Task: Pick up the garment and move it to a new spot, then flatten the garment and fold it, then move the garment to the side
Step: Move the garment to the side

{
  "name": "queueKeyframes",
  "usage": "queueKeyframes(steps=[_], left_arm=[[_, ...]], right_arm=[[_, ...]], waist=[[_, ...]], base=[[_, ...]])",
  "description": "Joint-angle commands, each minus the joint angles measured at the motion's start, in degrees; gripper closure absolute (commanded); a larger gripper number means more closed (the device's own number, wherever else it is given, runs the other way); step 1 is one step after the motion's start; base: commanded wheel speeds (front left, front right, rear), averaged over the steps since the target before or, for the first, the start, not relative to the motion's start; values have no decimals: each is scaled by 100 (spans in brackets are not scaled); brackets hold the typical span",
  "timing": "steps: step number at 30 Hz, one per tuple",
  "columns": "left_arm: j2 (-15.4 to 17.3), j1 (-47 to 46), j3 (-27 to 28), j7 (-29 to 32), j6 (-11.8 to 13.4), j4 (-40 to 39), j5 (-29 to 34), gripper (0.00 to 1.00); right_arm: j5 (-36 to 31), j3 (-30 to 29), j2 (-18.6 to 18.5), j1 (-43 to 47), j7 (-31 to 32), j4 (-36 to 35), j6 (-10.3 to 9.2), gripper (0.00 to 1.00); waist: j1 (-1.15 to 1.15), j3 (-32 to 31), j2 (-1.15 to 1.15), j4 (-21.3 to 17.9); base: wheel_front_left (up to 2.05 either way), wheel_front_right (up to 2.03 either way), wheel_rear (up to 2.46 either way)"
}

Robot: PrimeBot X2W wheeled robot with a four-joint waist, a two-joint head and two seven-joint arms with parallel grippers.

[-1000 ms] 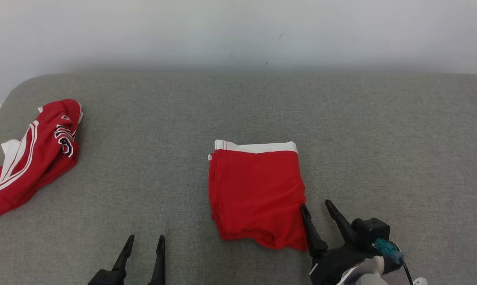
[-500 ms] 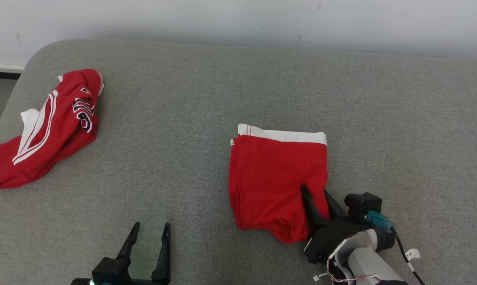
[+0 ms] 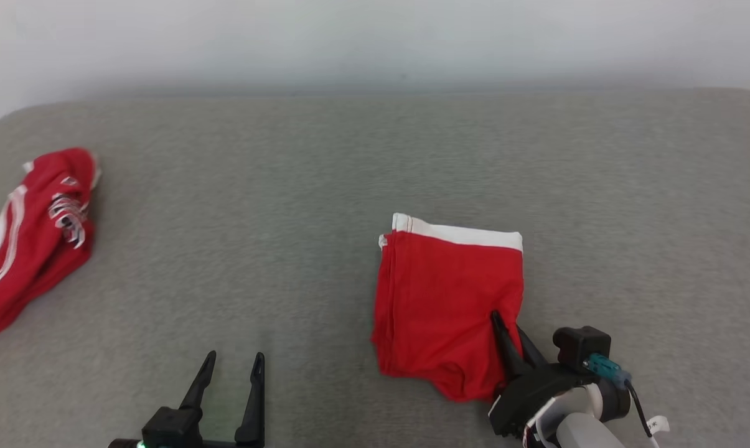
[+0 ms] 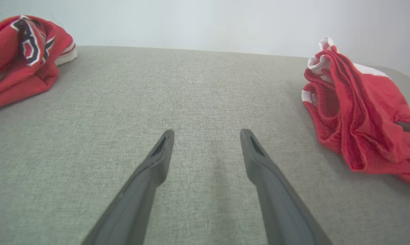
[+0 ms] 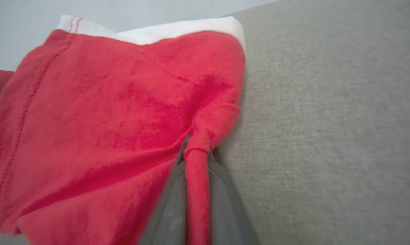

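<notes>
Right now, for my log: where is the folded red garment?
Head view: the folded red garment lies right of centre on the grey surface, its right edge pinched by the right tool.

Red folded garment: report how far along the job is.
Done: the red garment lies folded in a rectangle on the grey surface, white band at the far edge. In hand: the right gripper is shut on its near right edge; the left gripper hangs open. Left: carrying it to the side. A crumpled red jersey sits far left.
</notes>
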Motion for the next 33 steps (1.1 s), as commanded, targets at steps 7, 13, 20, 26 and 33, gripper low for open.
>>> queueKeyframes(steps=[7,13,20,26,33], left_arm=[[-3,-137,-9,-19,-41,-71,67,0],[0,-245,-111,-19,-85,-127,117,0],[5,-344,-261,-19,-82,-183,183,0],[89,-536,-514,-19,-85,-147,95,0],[186,-673,-687,-19,-86,-192,85,0]], right_arm=[[-70,-1,1,103,1,-15,-15,100],[28,131,3,2,0,-56,-14,100],[175,352,4,-91,1,-171,-14,100],[251,402,7,-195,1,-328,-14,100],[-142,611,-33,-507,0,-233,-14,100]], waist=[[0,-156,-1,-1581],[0,-67,-1,-2329],[0,51,-1,-2931],[0,234,-1,-3150],[0,487,-1,-3057]], base=[[0,0,0],[0,0,0],[0,0,0],[0,0,0],[0,0,0]])
